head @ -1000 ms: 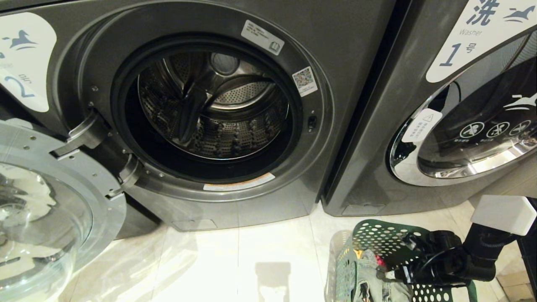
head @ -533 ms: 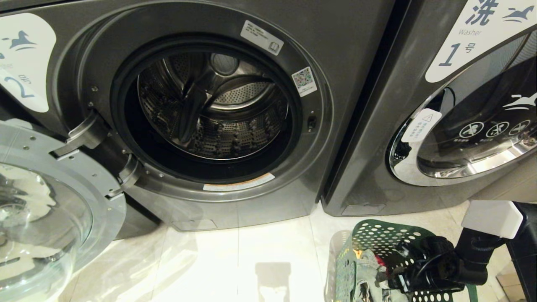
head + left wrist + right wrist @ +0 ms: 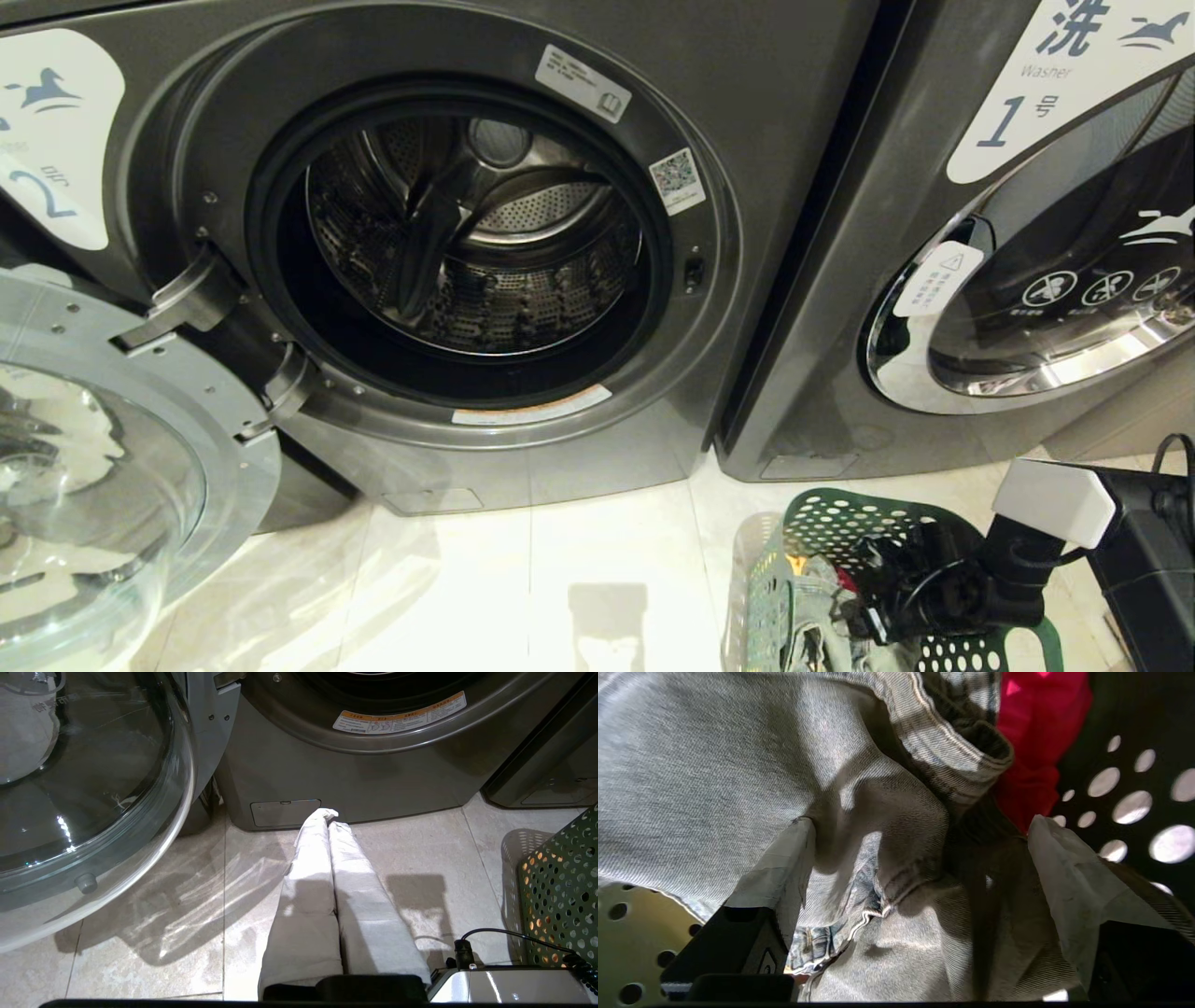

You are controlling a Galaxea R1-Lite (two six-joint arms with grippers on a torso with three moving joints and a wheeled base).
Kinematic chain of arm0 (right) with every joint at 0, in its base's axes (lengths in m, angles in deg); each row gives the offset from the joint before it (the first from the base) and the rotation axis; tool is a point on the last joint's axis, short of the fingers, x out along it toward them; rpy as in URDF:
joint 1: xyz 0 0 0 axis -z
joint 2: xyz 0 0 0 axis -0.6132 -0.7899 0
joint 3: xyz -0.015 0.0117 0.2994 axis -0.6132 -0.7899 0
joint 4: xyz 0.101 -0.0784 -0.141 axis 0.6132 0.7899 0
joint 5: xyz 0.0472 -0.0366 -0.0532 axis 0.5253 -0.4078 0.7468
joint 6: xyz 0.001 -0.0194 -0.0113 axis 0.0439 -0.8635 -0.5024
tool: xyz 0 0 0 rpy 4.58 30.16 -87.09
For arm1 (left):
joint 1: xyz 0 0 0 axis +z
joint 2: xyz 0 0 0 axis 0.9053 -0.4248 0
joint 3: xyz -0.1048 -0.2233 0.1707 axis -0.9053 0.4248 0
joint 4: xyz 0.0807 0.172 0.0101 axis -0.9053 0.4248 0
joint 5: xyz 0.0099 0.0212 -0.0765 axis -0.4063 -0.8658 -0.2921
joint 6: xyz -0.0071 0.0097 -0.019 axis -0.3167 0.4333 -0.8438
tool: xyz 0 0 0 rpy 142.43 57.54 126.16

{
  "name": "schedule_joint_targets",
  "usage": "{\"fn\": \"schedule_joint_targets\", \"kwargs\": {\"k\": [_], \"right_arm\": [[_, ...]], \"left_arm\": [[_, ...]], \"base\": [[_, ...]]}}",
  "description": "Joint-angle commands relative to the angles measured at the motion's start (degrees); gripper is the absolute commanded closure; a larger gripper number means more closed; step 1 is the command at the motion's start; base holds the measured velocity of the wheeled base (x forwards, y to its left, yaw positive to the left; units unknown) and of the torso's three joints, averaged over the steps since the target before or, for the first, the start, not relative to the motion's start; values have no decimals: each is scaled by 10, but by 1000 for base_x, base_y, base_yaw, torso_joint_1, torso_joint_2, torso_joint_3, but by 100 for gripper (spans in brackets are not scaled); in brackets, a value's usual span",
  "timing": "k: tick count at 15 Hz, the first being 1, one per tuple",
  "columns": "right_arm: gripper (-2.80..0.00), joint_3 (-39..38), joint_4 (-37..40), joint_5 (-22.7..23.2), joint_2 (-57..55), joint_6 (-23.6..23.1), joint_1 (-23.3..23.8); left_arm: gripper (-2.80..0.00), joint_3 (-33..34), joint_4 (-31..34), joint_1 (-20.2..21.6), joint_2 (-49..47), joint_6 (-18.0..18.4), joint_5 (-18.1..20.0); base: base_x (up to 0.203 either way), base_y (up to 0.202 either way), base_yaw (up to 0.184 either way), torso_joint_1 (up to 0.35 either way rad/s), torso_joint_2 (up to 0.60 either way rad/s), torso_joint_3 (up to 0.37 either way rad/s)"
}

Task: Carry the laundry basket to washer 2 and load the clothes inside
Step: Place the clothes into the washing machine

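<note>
Pale floor tiles (image 3: 607,560) carry everything, lit bright before two grey washers. Down in the basket (image 3: 845,525), which stands on the tiles below the gap between the machines, the right gripper (image 3: 920,858) has its cloth-wrapped fingers (image 3: 787,868) spread wide over a fold of the grey denim (image 3: 714,774), pressing into it without pinching; red cloth (image 3: 1036,765) lies beside, against the perforated wall. Since a second ago the arm has sunk deeper into the basket and its white wrist block (image 3: 1055,501) has slid lower and leftward. The left gripper (image 3: 327,816) hangs parked above the tiles, fingers pressed together, pointing at washer 2's base. Washer 2 (image 3: 448,243) bears a blue "2" (image 3: 42,191) under a horse mark, a QR sticker (image 3: 678,179) on its door frame and an orange warning strip (image 3: 399,714) at the lower rim; its glass door (image 3: 93,485) stands swung open. The neighbour (image 3: 990,261) reads "Washer 1" (image 3: 1046,98), door closed.
</note>
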Motion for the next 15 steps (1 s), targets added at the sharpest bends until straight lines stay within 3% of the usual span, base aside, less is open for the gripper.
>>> {"fn": "schedule_joint_targets", "kwargs": {"k": [1,4,5,6,15], "right_arm": [[-280,11,2,1,-26,-4,-1],[-280,8,12,1,-39,-12,0],[-245,8,15,2,-44,-12,1],[0,7,15,3,-51,-12,1],[0,26,28,9,-47,-6,1]], "left_arm": [[0,0,0,0,0,0,1],[0,0,-1,0,0,0,0],[0,0,0,0,0,0,0],[0,0,-1,0,0,0,0],[0,0,0,0,0,0,0]], "base": [[0,0,0,0,0,0],[0,0,0,0,0,0],[0,0,0,0,0,0],[0,0,0,0,0,0],[0,0,0,0,0,0]]}}
